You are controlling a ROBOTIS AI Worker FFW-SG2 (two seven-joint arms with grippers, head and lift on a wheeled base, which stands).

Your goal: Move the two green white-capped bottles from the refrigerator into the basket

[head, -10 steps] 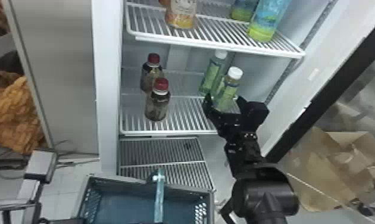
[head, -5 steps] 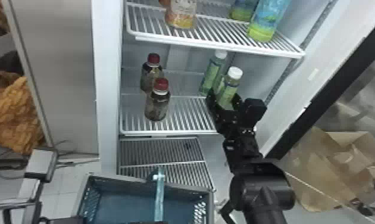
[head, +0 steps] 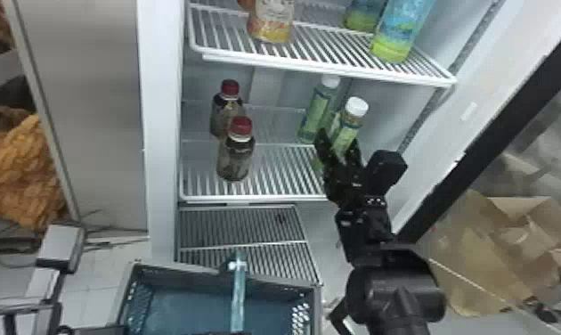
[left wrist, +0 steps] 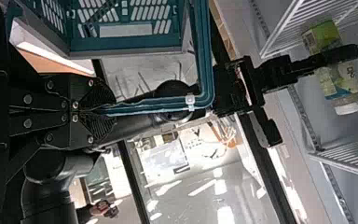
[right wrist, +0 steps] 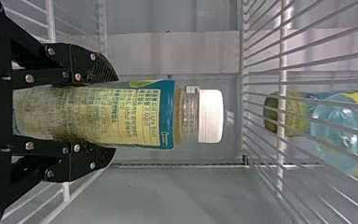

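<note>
My right gripper is at the middle shelf, shut on the front green white-capped bottle. In the right wrist view, the gripper has its fingers against both sides of that upright bottle's lower body; the white cap is free. The other green bottle stands behind it to the left. At the head view's bottom edge, a dark part of my left gripper shows by the basket handle. In the left wrist view, the left gripper is shut on the handle of the basket.
Two red-capped bottles stand left on the same shelf. The upper wire shelf above holds an orange-labelled bottle and blue-green bottles. The fridge's side wall and open door lie right of my right arm.
My right gripper's fingers, wide apart around the front green bottle a second ago, have closed on it. The bottle has shifted slightly to the right. The basket looks nearly still.
</note>
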